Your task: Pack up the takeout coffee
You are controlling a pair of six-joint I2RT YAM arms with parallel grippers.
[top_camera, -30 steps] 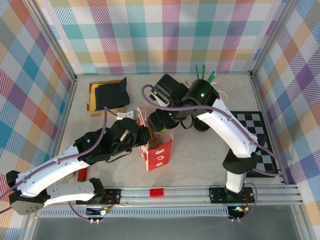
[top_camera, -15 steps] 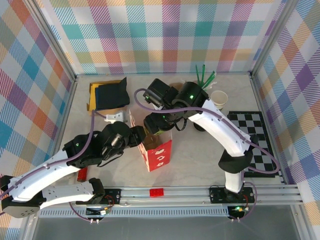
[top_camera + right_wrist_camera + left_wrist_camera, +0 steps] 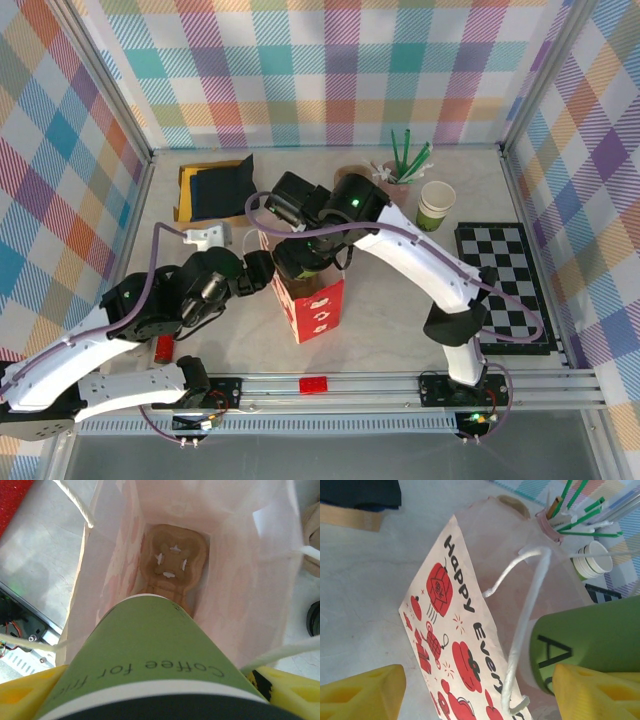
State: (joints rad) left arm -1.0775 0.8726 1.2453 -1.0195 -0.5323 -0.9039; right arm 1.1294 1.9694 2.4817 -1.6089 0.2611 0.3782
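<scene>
On a marbled counter (image 3: 390, 300) walled in plaid, the right tool (image 3: 155, 695) grips the takeout coffee (image 3: 150, 650) at the mouth of the paper bag (image 3: 315, 305), the left tool (image 3: 480, 690) spread wide beside it; next, seemingly, a straight descent onto the cardboard carrier (image 3: 172, 562) at the bag's bottom.

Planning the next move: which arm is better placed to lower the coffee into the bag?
Right. The right fingers grip the green coffee cup over the open bag, cardboard carrier inside. The left fingers stand open beside the bag, empty.
</scene>
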